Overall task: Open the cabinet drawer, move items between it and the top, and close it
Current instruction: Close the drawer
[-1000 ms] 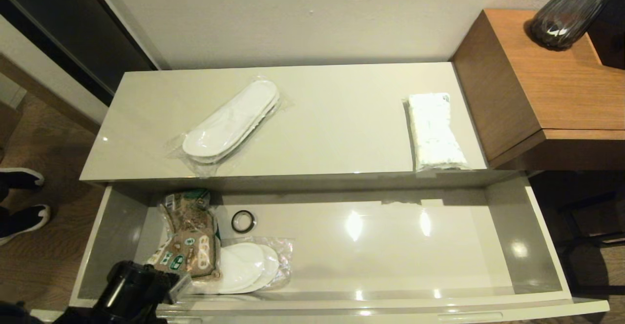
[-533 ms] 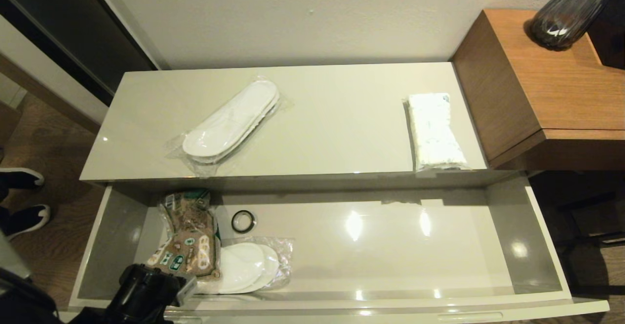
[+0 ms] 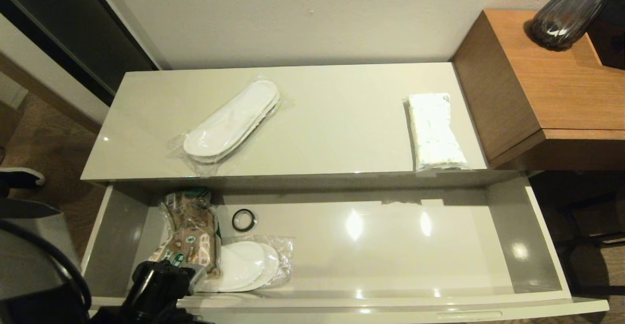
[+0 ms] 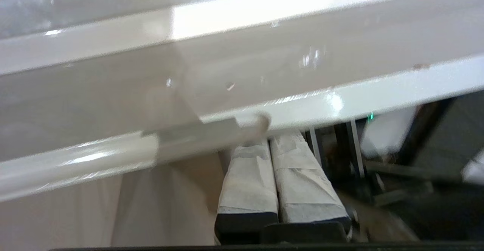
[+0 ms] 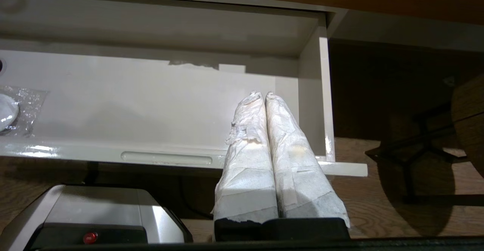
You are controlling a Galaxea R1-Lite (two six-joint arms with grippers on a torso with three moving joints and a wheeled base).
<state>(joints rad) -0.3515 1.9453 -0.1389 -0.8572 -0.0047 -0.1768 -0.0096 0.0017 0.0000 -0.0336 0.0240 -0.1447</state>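
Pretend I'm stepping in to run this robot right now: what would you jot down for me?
Left gripper: shut, empty, tips under the front lip of the cabinet drawer.
Right gripper: shut, empty, parked in front of the drawer's right end.
Drawer is open. Inside, left end: one wrapped slipper pair, a brown packet, a black ring.
On the top: a second slipper pair and the tissue pack.
Left: any remaining transfers, then close the drawer.
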